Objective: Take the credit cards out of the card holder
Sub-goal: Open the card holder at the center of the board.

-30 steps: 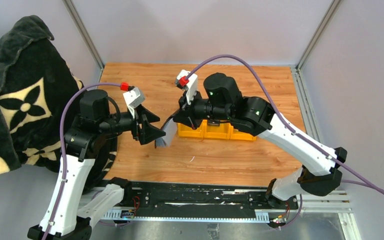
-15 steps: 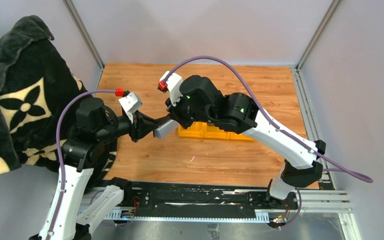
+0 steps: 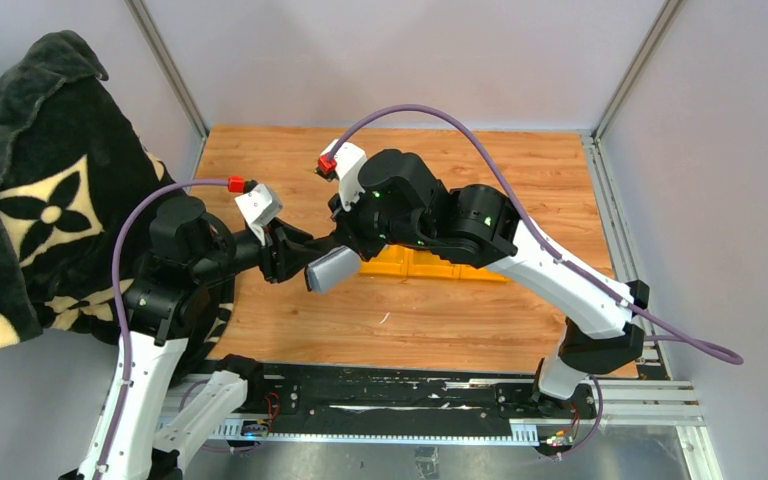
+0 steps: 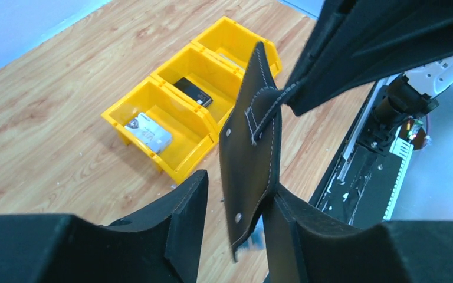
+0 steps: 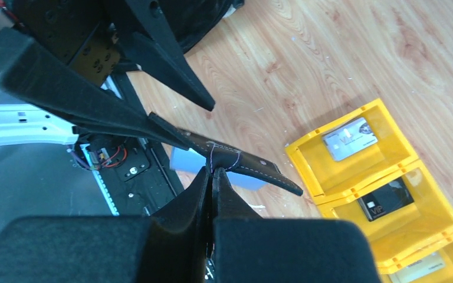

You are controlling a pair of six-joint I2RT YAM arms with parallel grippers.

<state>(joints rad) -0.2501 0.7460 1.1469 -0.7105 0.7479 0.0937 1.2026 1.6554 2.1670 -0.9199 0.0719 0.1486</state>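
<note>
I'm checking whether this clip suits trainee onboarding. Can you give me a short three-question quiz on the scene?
1. True or false: the card holder hangs in the air, clear of the table.
2. How many compartments of the yellow bin are occupied? A one, B two, C three.
3. Whose fingers pinch the holder's strap?

Key
1. True.
2. C: a silver card, a black card and a tan card, one in each compartment.
3. The right gripper, its fingers closed on the strap.
</note>
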